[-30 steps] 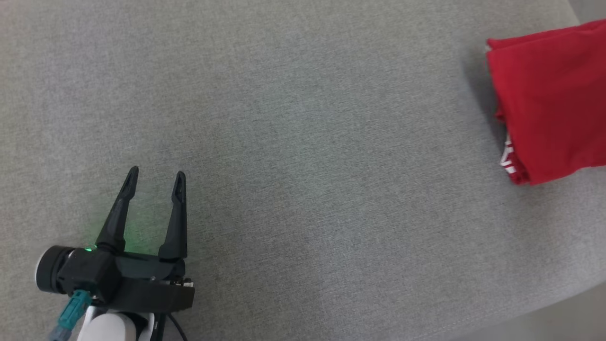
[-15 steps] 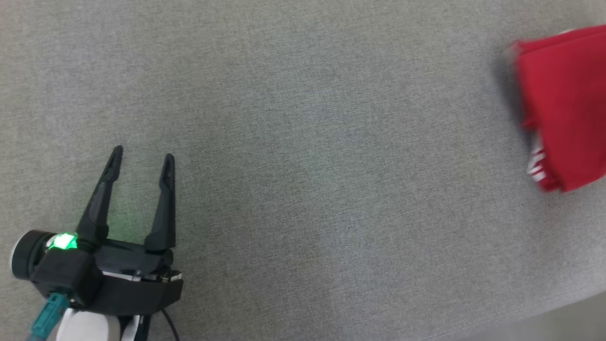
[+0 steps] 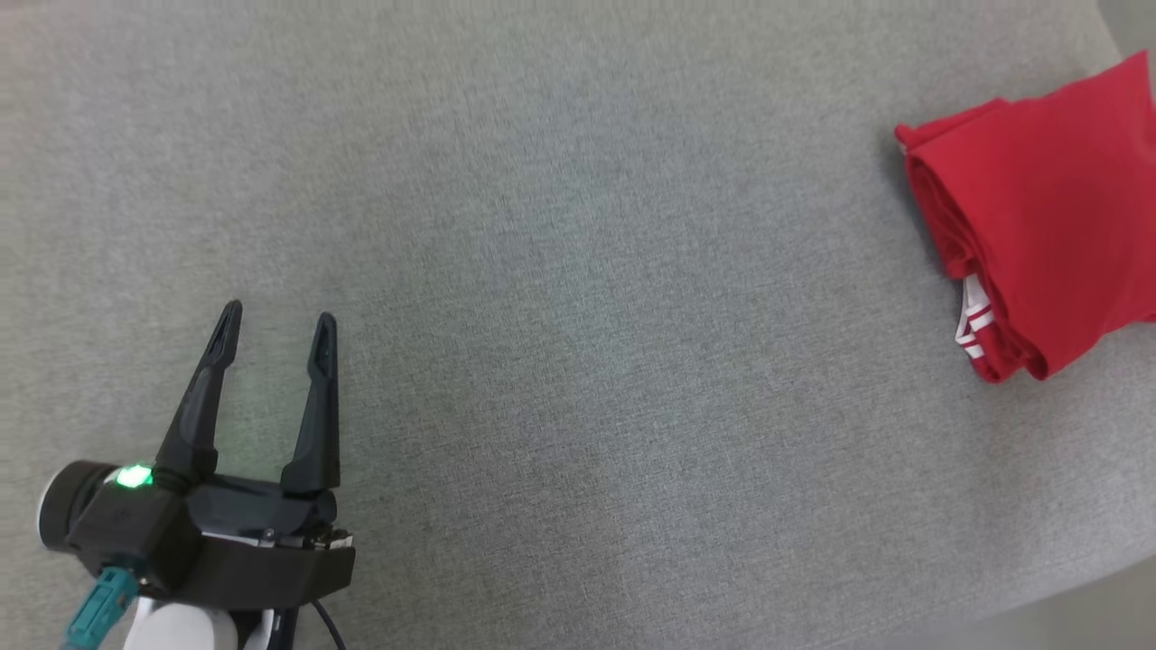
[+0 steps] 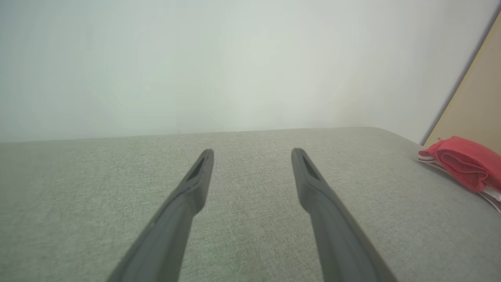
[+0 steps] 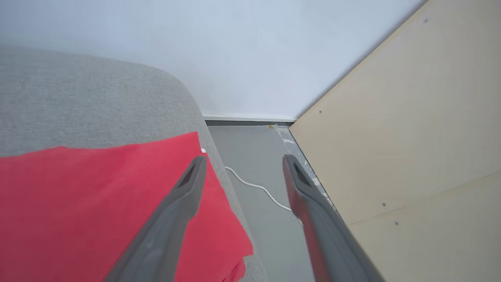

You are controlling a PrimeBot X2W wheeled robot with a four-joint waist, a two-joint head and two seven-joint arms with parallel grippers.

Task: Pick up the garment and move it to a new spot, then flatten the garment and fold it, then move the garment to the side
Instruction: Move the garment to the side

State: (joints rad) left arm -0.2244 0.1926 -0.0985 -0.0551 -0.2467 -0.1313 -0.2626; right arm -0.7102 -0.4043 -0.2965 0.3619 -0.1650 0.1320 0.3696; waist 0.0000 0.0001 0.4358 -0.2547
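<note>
Right gripper (image 5: 244,158): fingers have just spread from near-shut to wide apart, with nothing between them, so the garment is released. The folded red garment (image 3: 1039,244) lies at the grey cushion's (image 3: 578,271) right edge, near the far corner. Left gripper (image 3: 279,312): fingers wide apart, empty. Judged: move-aside step complete.

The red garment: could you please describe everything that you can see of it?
The red garment looks like soft, matte cloth, folded into a compact stack of layers, with white-striped trim showing at its near left corner. It lies flat at the right end of the grey upholstered surface, one corner near the rounded edge. The right gripper hovers over it, fingers apart, gripping nothing; whether a finger touches the cloth is unclear.
</note>
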